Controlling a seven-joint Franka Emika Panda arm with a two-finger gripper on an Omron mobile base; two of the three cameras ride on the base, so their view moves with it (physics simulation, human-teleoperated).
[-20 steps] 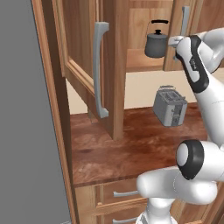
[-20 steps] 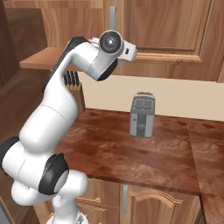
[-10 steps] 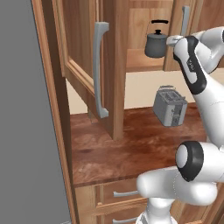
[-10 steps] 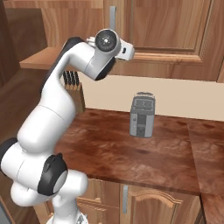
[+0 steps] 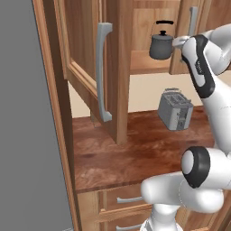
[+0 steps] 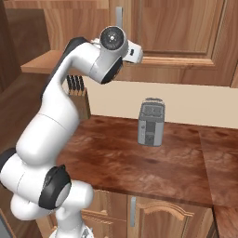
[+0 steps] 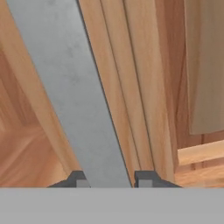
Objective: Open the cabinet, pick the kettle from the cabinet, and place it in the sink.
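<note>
The kettle (image 5: 161,43) sits on the cabinet (image 5: 149,58) shelf just left of the pincer (image 7: 107,180), whose fingertips (image 7: 77,179) are clamped on the right door's grey handle (image 7: 74,87); toaster (image 5: 175,109) below

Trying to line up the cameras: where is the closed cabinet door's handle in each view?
Left base view: handle at top right, above the arm.
Right base view: top centre, just above the arm.
Hand view: wide grey bar slanting up from between the tool's tips.
Shared landmark: toaster, below the handle in both base views.
</note>
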